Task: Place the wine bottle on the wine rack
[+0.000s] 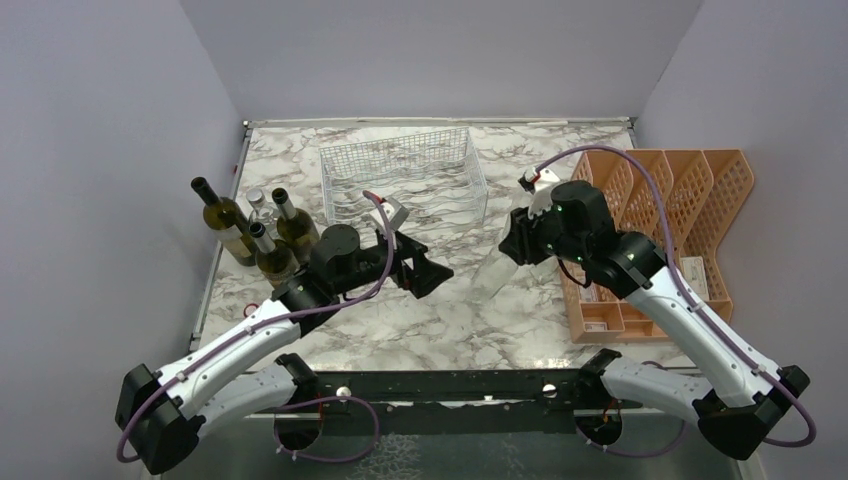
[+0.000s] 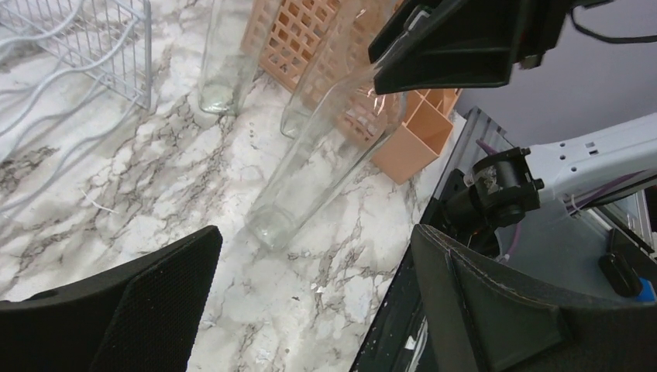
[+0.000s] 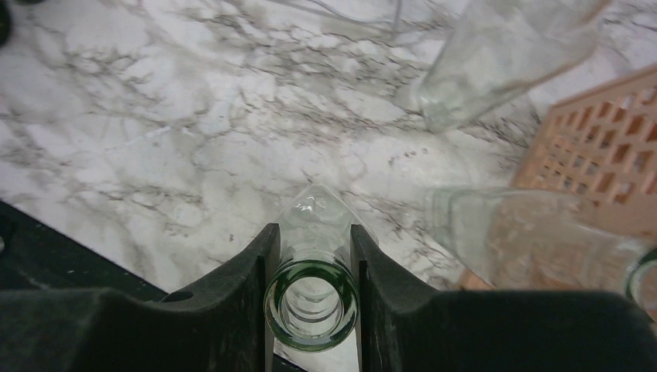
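Note:
My right gripper (image 1: 516,246) is shut on the neck of a clear glass wine bottle (image 1: 495,270). The bottle hangs tilted, with its base low over the marble near the table's middle. In the right wrist view the green-tinted bottle mouth (image 3: 311,306) sits between my fingers (image 3: 240,287). The left wrist view shows the same bottle (image 2: 310,170) slanting down from the right gripper (image 2: 449,54). My left gripper (image 1: 432,268) is open and empty, just left of the bottle's base. The white wire wine rack (image 1: 400,175) stands at the back centre and holds no bottle; its corner shows in the left wrist view (image 2: 116,46).
An orange perforated divider tray (image 1: 690,200) lies along the right edge. Two more clear bottles (image 3: 503,54) (image 3: 527,240) stand beside it, close to the held one. Several bottles, green and clear, cluster at the left (image 1: 270,235). Walls close in the table's back and sides.

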`<control>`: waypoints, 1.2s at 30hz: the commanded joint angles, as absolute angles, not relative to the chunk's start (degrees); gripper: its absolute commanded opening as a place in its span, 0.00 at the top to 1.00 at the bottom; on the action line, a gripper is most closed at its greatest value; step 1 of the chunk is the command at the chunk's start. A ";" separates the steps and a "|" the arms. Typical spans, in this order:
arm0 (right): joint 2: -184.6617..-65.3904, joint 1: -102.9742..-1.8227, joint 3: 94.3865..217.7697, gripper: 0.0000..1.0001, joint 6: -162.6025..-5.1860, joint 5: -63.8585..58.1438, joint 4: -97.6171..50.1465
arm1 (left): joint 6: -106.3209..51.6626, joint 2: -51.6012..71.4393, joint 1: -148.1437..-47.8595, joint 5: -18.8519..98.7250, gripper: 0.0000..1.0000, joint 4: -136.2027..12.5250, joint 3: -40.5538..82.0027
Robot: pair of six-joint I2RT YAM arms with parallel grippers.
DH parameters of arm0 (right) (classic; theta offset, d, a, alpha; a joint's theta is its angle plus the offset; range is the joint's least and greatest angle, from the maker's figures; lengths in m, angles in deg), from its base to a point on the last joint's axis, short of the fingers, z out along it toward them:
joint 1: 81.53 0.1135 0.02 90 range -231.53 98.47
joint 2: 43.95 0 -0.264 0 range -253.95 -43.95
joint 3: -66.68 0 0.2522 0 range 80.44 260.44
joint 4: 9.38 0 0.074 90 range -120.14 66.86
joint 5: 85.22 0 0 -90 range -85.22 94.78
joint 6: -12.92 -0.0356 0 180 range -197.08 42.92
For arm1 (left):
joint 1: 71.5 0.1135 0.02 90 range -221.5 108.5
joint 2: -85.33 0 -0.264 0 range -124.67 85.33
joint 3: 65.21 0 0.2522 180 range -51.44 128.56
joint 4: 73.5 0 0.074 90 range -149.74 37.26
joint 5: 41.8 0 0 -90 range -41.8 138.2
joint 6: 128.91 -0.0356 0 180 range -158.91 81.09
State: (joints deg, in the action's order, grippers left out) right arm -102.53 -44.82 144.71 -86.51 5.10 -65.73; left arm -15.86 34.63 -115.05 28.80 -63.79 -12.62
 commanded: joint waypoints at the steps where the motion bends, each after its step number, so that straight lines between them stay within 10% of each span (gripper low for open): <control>1: -99.84 -44.44 143.47 0.99 -88.66 -7.57 -54.76 | -14.05 32.27 -117.70 29.44 0.01 -69.74 -15.38; 21: -95.96 -44.51 142.47 0.99 -93.84 -26.53 -48.82 | -28.74 30.75 -126.70 38.91 0.02 -75.57 -22.00; 32: -95.51 -44.45 144.12 0.99 -94.94 -28.03 -50.25 | -38.21 31.94 -126.79 33.11 0.38 -74.01 -20.28; 36: -95.29 -44.44 144.19 0.99 -95.87 -28.58 -49.86 | -39.09 30.26 -126.79 31.01 0.25 -73.21 -18.75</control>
